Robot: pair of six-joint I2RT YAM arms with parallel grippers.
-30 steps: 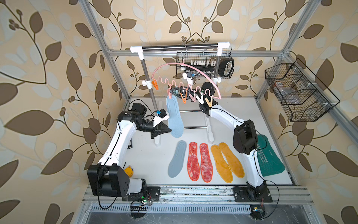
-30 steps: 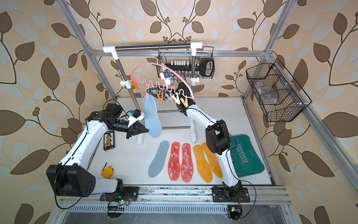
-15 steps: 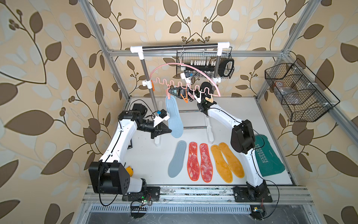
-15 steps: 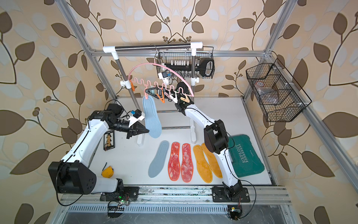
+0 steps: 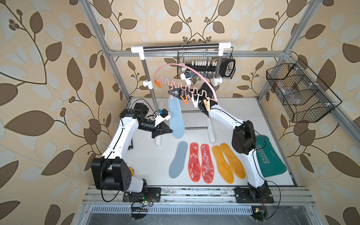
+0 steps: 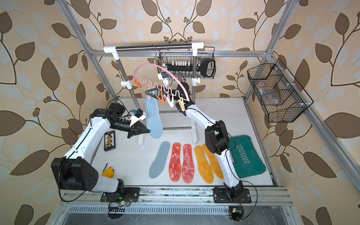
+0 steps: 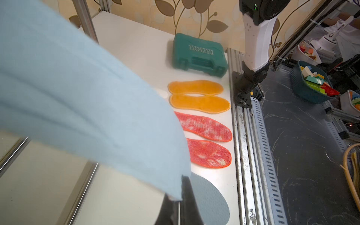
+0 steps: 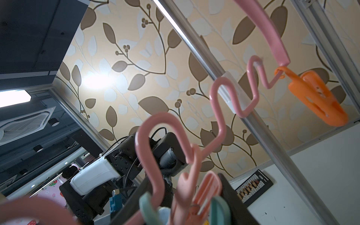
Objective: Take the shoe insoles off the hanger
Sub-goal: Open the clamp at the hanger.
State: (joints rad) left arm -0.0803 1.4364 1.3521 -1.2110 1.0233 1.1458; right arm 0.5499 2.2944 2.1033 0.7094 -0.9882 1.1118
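Observation:
One grey-blue insole (image 5: 176, 118) (image 6: 153, 118) hangs from the pink hanger (image 5: 185, 67) (image 6: 155, 65) by a pink clip (image 8: 148, 206). My left gripper (image 5: 171, 131) (image 6: 149, 132) (image 7: 178, 194) is shut on that insole's (image 7: 87, 97) lower edge. My right gripper (image 5: 172, 93) (image 6: 149, 93) (image 8: 183, 179) is up at the wavy rail (image 8: 220, 91), its jaws at the pink clip's handles. On the table lie another grey-blue insole (image 5: 178, 159), a red-and-white pair (image 5: 200, 162) and an orange-yellow pair (image 5: 228, 163).
The hanger hooks on a steel rack (image 5: 181, 48) with a wire basket (image 5: 204, 66) behind it. A green case (image 5: 269, 157) lies by the right arm's base. A small black tray (image 6: 110, 140) and a yellow object (image 6: 108, 171) sit left. An orange clip (image 8: 317, 99) dangles from the hanger's end.
The hanger has swayed slightly and the right jaws have narrowed around the clip. The left gripper keeps its hold on the hanging insole in the same place.

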